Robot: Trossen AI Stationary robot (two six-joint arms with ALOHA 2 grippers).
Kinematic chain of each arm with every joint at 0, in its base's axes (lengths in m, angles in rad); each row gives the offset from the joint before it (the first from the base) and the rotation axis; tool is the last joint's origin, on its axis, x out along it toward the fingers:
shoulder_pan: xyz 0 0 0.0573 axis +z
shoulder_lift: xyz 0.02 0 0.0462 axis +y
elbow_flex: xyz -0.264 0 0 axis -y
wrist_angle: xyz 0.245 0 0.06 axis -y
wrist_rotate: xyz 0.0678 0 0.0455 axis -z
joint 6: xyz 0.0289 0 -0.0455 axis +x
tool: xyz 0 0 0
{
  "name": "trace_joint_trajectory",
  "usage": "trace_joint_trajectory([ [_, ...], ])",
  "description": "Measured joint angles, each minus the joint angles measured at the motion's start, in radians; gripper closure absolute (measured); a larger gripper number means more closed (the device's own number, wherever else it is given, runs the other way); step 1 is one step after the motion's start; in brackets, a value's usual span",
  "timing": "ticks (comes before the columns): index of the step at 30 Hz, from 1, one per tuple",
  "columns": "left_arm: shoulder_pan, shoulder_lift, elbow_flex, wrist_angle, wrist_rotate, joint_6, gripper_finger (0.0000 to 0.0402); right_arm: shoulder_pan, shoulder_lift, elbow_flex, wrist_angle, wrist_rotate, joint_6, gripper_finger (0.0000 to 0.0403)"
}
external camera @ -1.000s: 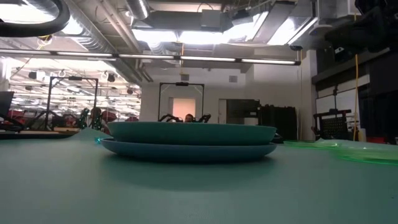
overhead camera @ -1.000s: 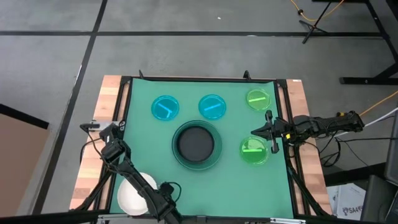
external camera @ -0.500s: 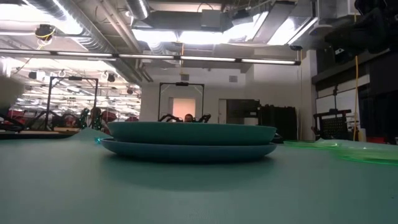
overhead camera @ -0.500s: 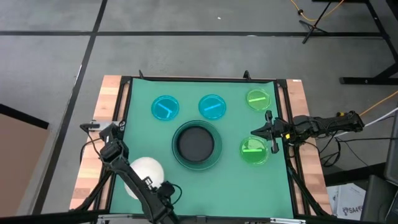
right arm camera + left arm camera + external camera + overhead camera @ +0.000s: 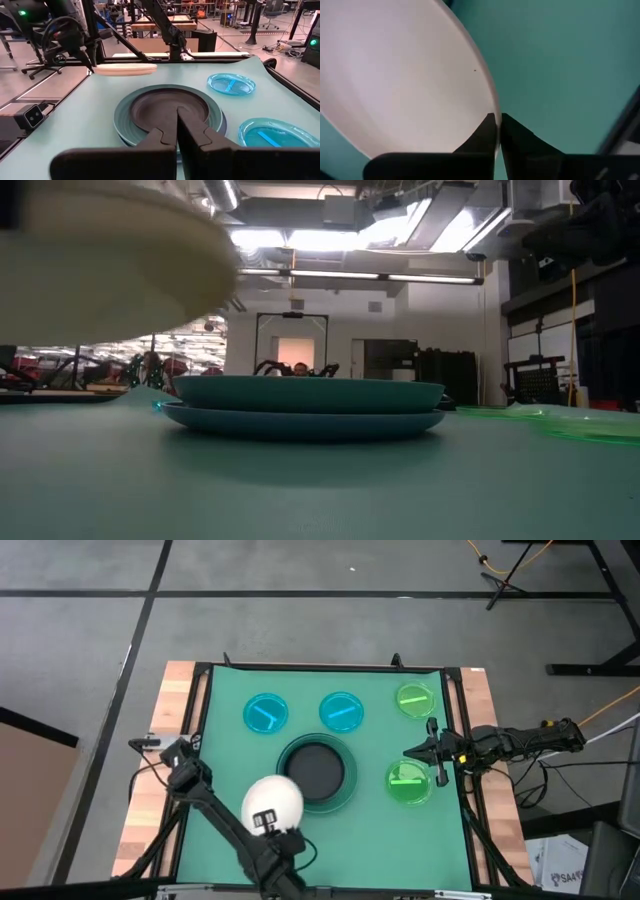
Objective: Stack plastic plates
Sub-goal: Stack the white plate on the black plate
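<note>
High view: my left gripper (image 5: 268, 823) pinches the medium white round plastic plate (image 5: 272, 803) by its rim; next I must center it over the black plate (image 5: 314, 769)

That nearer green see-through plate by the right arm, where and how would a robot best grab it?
Probably by its rim. The green plate lies flat on the mat, so only the thin raised edge offers a pinch. The right tool, fingers shut, waits just beyond it, so coming down onto the edge nearest that arm looks easiest. The left tool holds the white plate that same way.
</note>
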Motion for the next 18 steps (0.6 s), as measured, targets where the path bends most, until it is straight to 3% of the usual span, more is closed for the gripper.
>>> trace_joint_trajectory([
  [9,0.128,0.000,0.000,0.006,-0.079,0.329,0.0392,0.000,0.000,0.000,0.000,0.000,0.001,0.0402],
  [18,0.282,0.001,-0.015,0.128,-0.123,0.628,0.0392,0.000,0.000,0.000,-0.001,0.045,-0.004,0.0402],
])
